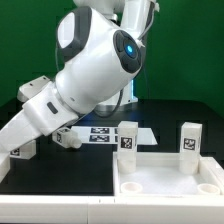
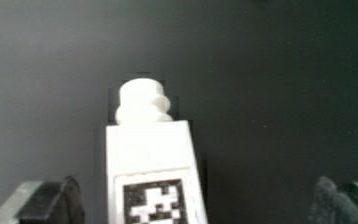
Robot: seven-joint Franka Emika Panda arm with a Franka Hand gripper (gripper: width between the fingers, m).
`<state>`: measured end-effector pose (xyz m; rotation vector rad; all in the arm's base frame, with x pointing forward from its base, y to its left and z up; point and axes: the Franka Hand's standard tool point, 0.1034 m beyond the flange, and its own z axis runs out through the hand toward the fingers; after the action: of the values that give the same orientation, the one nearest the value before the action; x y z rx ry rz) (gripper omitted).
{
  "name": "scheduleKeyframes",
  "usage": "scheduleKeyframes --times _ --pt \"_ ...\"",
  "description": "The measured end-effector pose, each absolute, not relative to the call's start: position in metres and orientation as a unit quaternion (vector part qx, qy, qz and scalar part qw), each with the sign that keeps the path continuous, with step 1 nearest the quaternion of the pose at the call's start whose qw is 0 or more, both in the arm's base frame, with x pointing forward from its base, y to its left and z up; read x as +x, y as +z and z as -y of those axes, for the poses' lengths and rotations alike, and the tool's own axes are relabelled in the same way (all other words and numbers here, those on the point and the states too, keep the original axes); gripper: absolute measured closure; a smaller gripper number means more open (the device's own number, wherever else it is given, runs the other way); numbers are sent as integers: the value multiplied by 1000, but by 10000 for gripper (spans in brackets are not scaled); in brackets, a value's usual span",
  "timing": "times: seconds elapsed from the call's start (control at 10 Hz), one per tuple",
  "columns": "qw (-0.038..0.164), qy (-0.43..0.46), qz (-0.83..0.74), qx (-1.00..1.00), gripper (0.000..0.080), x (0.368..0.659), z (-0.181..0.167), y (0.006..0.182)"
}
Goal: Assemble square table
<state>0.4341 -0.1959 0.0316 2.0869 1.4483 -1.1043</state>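
The white square tabletop (image 1: 165, 185) lies at the front on the exterior view's right. Two white legs with tags stand upright in its far corners, one (image 1: 128, 137) on the left and one (image 1: 190, 140) on the right. My gripper (image 1: 22, 148) is down low over the black table at the exterior view's left. In the wrist view my gripper (image 2: 194, 205) is open. A loose white leg (image 2: 155, 165) with a tag lies between its fingertips (image 2: 43, 200), closer to this one than to the other. The leg's rounded screw tip (image 2: 144, 100) points away from the gripper. Neither finger touches it.
The marker board (image 1: 100, 133) lies flat on the black table behind the arm, beyond the left part of the tabletop. The arm's thick white forearm (image 1: 90, 70) slants across the middle of the exterior view. A green wall closes the back.
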Motion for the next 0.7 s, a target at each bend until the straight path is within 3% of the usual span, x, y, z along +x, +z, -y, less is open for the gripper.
scheduleKeyframes --times 0.2,0.5,0.7 --pt "186 -391 -513 741 151 435 203 23" --pt "232 -370 -462 772 151 454 199 25" --pt "231 -367 -465 772 151 456 199 22"
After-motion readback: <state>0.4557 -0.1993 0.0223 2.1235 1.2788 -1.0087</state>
